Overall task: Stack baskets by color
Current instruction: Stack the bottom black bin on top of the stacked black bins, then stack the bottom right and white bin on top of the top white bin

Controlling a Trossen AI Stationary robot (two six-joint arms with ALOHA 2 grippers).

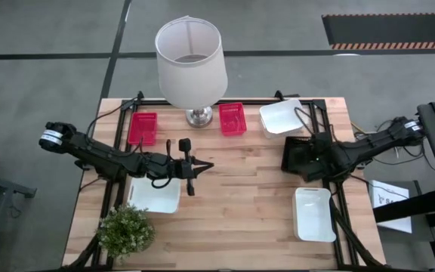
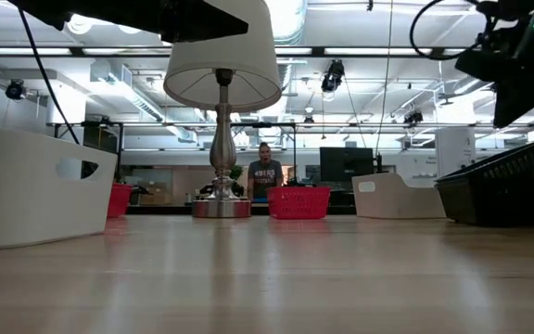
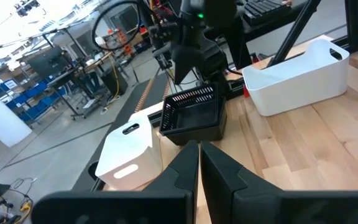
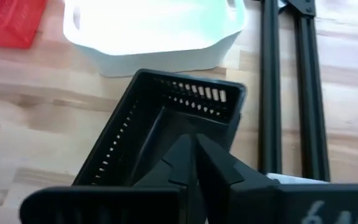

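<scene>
Right fingers [image 4: 194, 155] (shut) above black basket [image 4: 166, 124]

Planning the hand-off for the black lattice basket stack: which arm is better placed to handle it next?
Right. The right gripper sits shut directly over the black lattice plastic basket stack at the table's right edge, while the left gripper, also shut, hovers mid-table beside a white basket.
</scene>
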